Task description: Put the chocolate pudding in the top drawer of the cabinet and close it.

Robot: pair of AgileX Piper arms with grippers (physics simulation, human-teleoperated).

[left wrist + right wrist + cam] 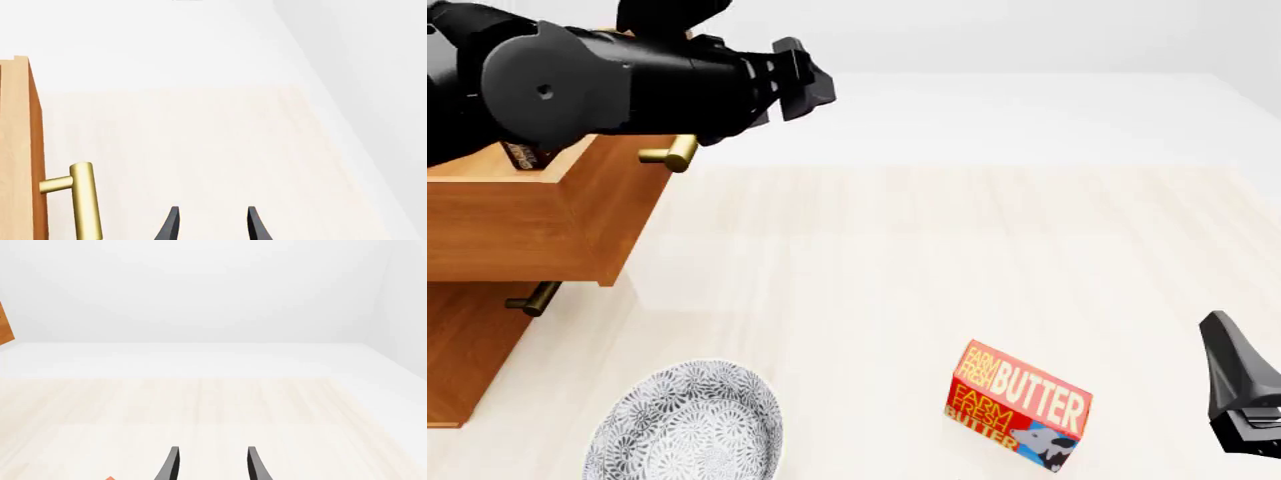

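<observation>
Only the front view shows the whole butter box (1018,406); both wrist views show each end effector spread, gripping nothing.

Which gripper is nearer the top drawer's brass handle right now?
Left. The left gripper hangs just beside the top drawer's handle, jaws apart and holding nothing. The right gripper sits at the table's opposite near side, beyond the butter box.

red box (1018,405), yellow lettering "FARM FRESH BUTTER"
</observation>
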